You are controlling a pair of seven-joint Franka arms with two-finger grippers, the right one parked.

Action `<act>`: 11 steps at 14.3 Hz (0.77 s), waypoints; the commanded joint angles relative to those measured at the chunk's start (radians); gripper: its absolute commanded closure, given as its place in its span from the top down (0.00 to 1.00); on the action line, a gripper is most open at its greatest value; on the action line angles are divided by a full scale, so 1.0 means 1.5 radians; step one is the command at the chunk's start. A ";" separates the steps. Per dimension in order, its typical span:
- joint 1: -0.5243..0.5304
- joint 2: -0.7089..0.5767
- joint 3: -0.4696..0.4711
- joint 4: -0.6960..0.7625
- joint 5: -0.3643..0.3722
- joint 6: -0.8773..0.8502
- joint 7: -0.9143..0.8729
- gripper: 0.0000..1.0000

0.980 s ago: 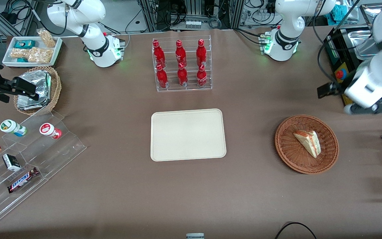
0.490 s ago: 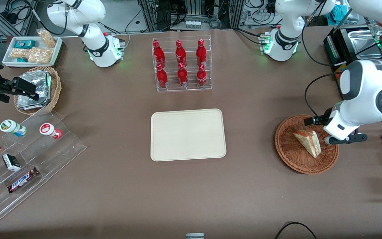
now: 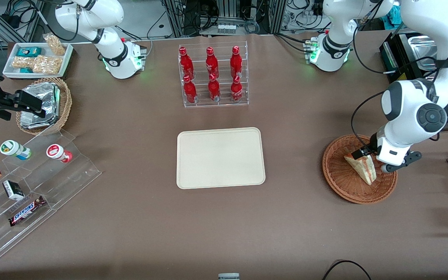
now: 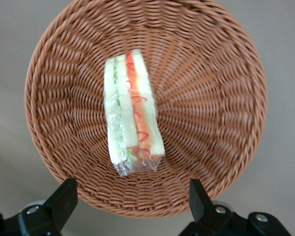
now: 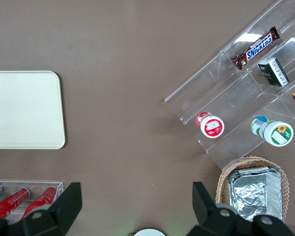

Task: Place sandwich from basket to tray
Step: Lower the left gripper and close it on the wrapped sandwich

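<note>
The left arm's gripper point(image 4: 132, 196) hung above the shallow round reddish-brown wicker basket point(image 3: 340, 182), near the bench's working-arm end, jaws apart, and the clear-wrapped triangular sandwich wedge point(image 4: 132, 118) in it lay lengthwise between their lines, so they straddled its narrow width.

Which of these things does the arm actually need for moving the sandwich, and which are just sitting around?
Needed: sandwich, basket, tray, gripper, open above the basket.

Just lying about: red bottles, foil packets, Snickers bar, snack packets.
</note>
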State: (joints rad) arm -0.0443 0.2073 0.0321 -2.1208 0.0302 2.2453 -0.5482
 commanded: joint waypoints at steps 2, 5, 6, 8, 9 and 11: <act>0.000 0.033 0.004 0.001 0.006 0.056 -0.114 1.00; -0.001 0.066 0.030 0.004 0.006 0.082 -0.117 1.00; -0.001 0.074 0.030 0.005 0.006 0.082 -0.115 1.00; -0.001 0.089 0.034 0.005 0.006 0.083 -0.116 0.64; -0.001 0.089 0.034 0.005 0.006 0.083 -0.117 0.40; -0.002 0.091 0.034 0.008 0.005 0.078 -0.145 0.12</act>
State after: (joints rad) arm -0.0424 0.3408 0.0795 -2.1210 0.0301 2.3623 -0.7155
